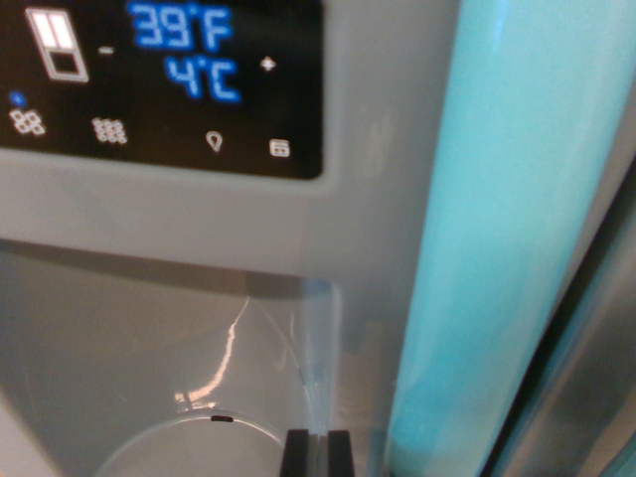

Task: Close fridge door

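I am right up against the fridge door [378, 229], and I take the control panel [159, 79] on it as my landmark: it glows in the top left of the wrist view, reading 39°F and 4°C. Below the panel the dispenser recess [149, 348] sinks into the door face, and well to the panel's right runs the pale turquoise handle [487, 238], nearly upright with a slight tilt. The gripper [318, 452] shows only as two dark fingertips at the bottom edge, below and right of the panel, pressed together with just a hairline between them and nothing held. My worry is contact placement: if I push from here and drift up-left, I could press the panel's touch icons; drift down-left and the tips drop into the recess. I cannot tell whether the tips touch the door yet, nor how far shut it stands.
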Tool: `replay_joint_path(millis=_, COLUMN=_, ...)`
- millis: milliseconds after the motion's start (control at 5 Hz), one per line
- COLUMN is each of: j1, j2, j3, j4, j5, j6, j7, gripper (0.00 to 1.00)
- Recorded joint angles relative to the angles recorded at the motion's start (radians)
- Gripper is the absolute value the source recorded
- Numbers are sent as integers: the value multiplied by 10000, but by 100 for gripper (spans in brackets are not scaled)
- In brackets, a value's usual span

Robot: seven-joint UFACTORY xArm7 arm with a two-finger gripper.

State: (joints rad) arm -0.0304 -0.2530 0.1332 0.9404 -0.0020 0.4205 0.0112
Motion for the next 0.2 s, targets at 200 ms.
replay_joint_path(millis=200, j1=0, j2=0, j3=0, j4=0, j5=0, j6=0, j7=0, gripper=100)
